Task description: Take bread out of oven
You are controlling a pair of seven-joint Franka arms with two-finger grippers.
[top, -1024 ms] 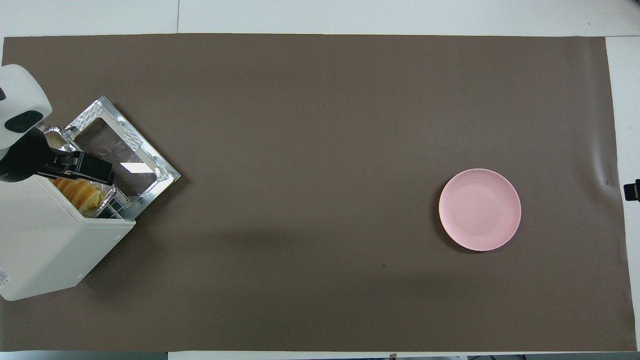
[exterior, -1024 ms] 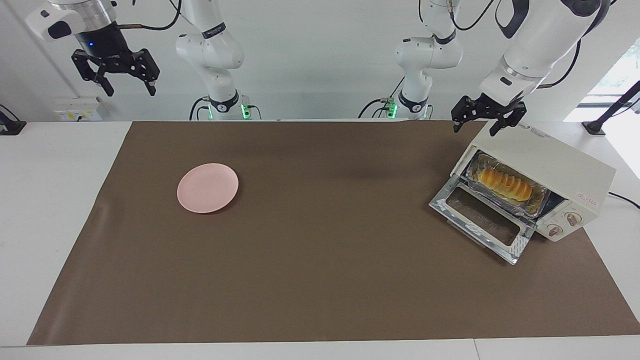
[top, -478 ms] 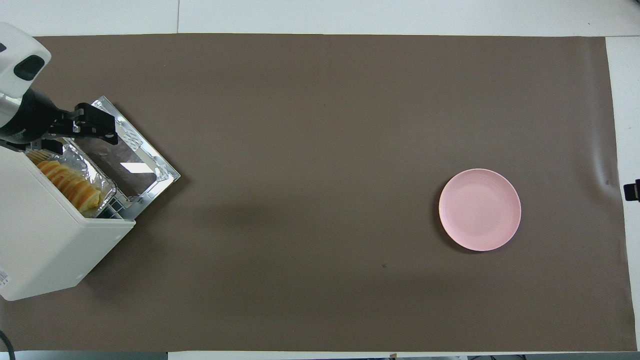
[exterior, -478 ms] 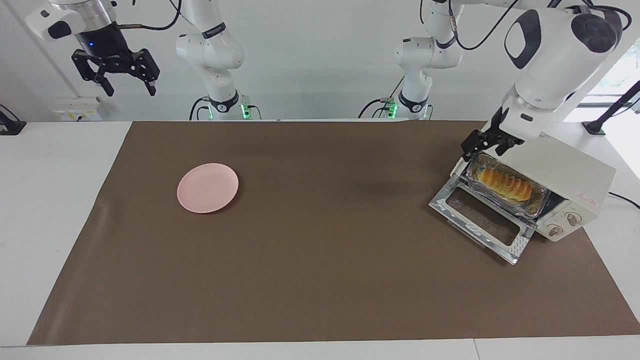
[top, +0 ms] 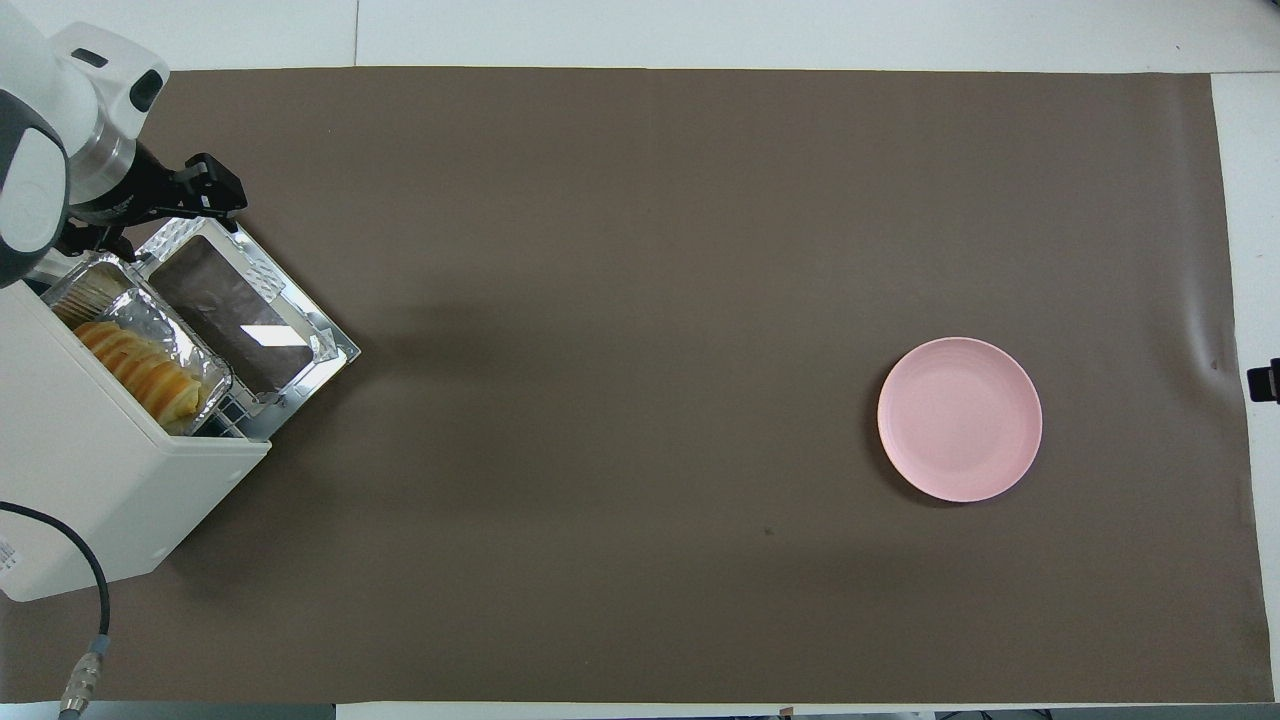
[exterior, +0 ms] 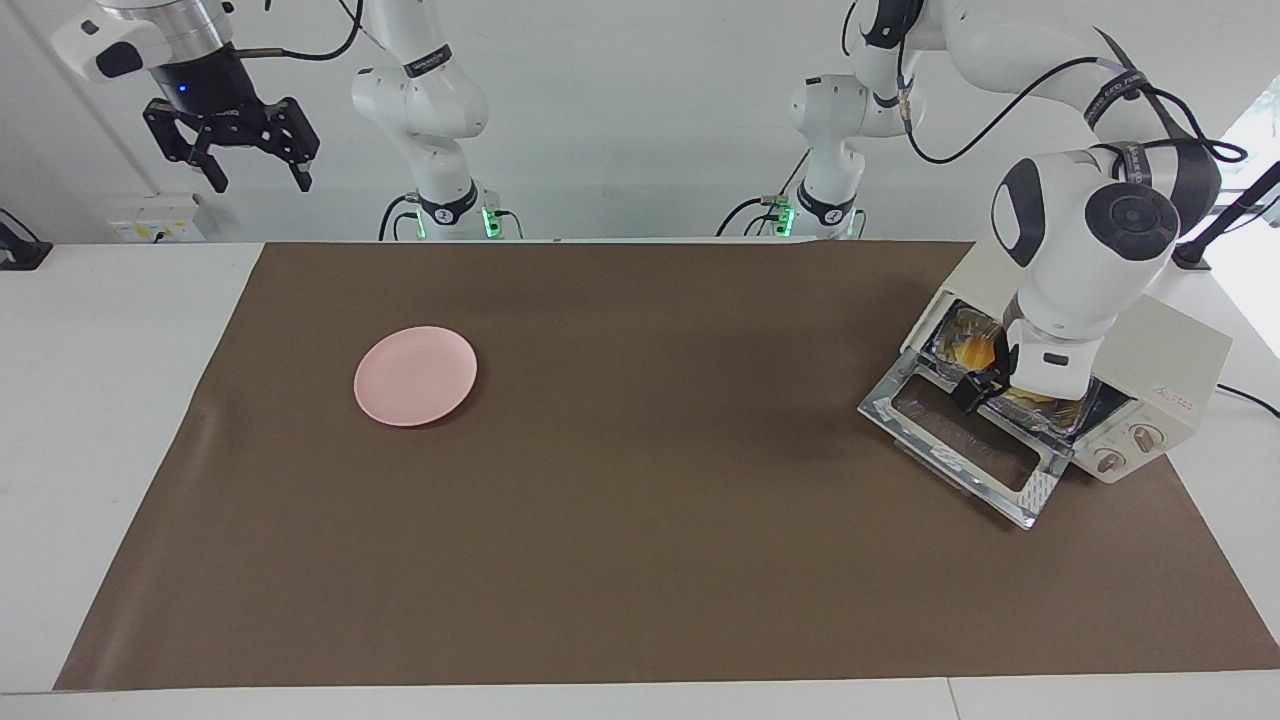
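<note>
Boxy cream-white toaster oven [exterior: 1130, 345] sits at the left arm's end of the brown tabletop [exterior: 640, 520], door [exterior: 965, 440] folded down. Ridged golden bread loaf [top: 140, 372] lies in crinkled silver foil tray [top: 185, 345] inside. Left hand [exterior: 985, 385] at the oven mouth, open and empty. Right hand [exterior: 232, 140] waits aloft, fingers spread, empty. Round pink plate [exterior: 415, 375] well apart.

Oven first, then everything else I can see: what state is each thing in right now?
Oven: door open, folded down flat.
Bread: inside the oven, lying in the foil tray, not gripped.
Pink plate: empty, on the mat.
Left hand: low over the open door, at the oven's mouth.
Right hand: open, empty, waiting raised at its arm's end of the table.
</note>
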